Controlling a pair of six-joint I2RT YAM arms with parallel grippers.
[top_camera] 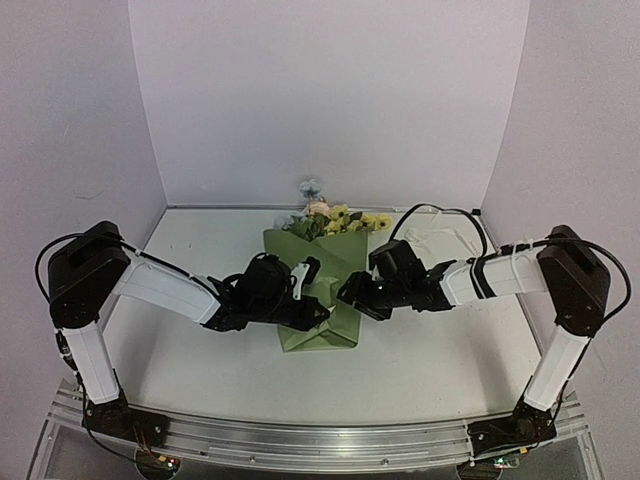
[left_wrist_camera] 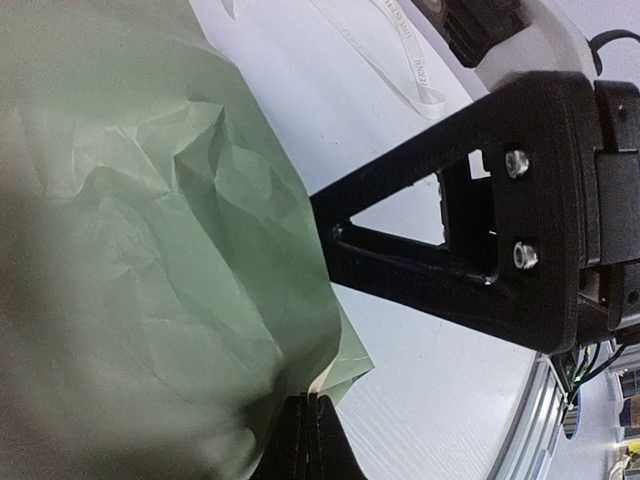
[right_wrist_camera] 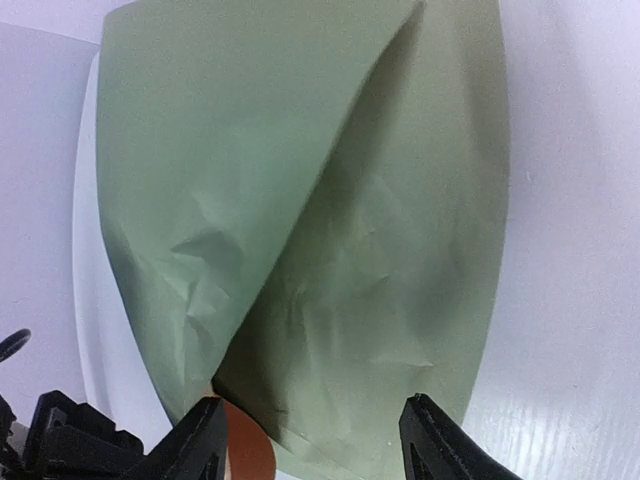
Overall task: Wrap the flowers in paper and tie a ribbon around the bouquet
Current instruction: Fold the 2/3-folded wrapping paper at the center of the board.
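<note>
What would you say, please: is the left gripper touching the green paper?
Touching. The left wrist view shows the left gripper shut, with the creased lower edge of the paper running straight into its closed fingertips, no gap visible.

overhead camera faces the table (top_camera: 200, 360); both wrist cameras crowd the paper (left_wrist_camera: 150, 260).

The stems of the flowers (top_camera: 338, 217) are hidden inside the paper (top_camera: 335, 330) in the top view. In the left wrist view the ribbon (left_wrist_camera: 412, 62) runs off the top edge, its lettering too small to read, and the paper's left side is blurred.
</note>
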